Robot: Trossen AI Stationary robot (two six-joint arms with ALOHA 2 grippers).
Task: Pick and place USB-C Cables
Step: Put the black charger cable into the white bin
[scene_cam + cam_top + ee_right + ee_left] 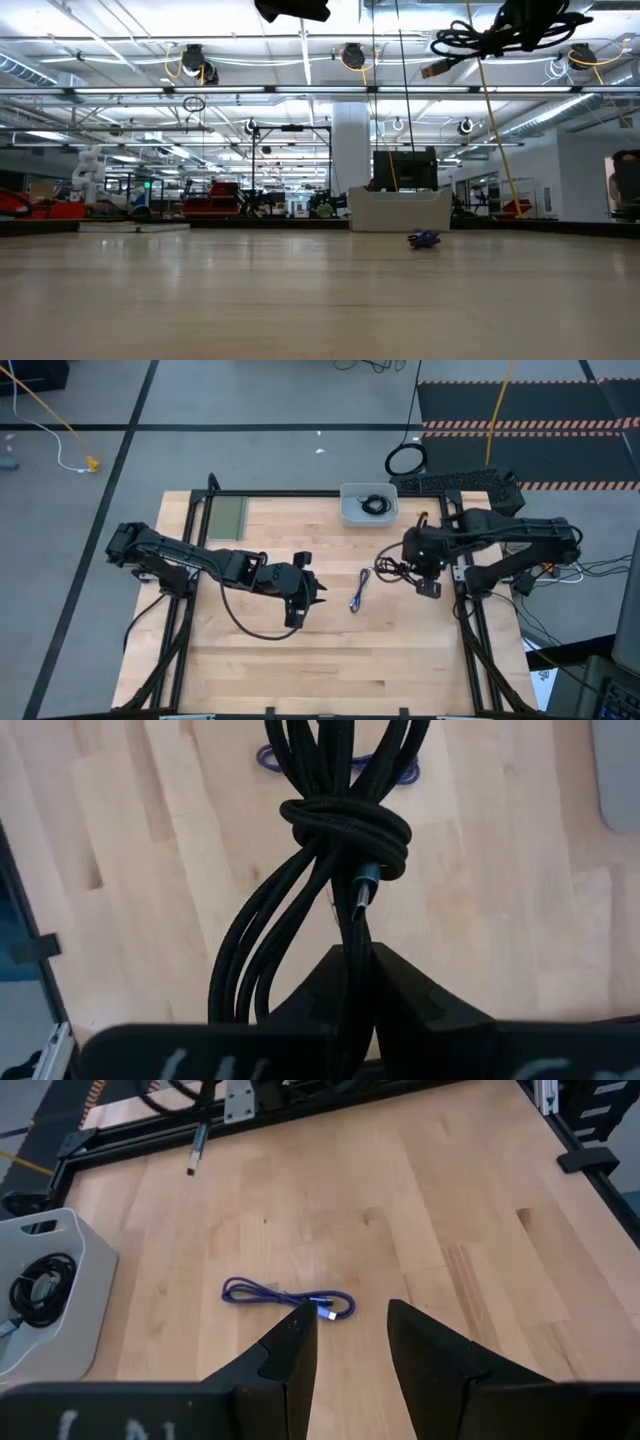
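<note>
A: Why is the black coiled cable (340, 830) carried so high above the desk (300, 660)?

B: It is pinched between the closed fingers of the right claw (358, 970), and the loops are knotted together, so the whole bundle is lifted as one piece. In the low view it is seen hanging clear of the wood, which would let it be carried over the rim of the grey tray (347, 512) at the far edge, where another black cable (376, 505) is already lodged.

A: And the blue-purple cable (359, 590)?

B: It is left flat on the desk, folded straight, between the two arms. The left claw (345, 1342) is held above it with fingers spread apart and nothing between them; it is presumably kept there so that cable can be taken afterwards.
</note>
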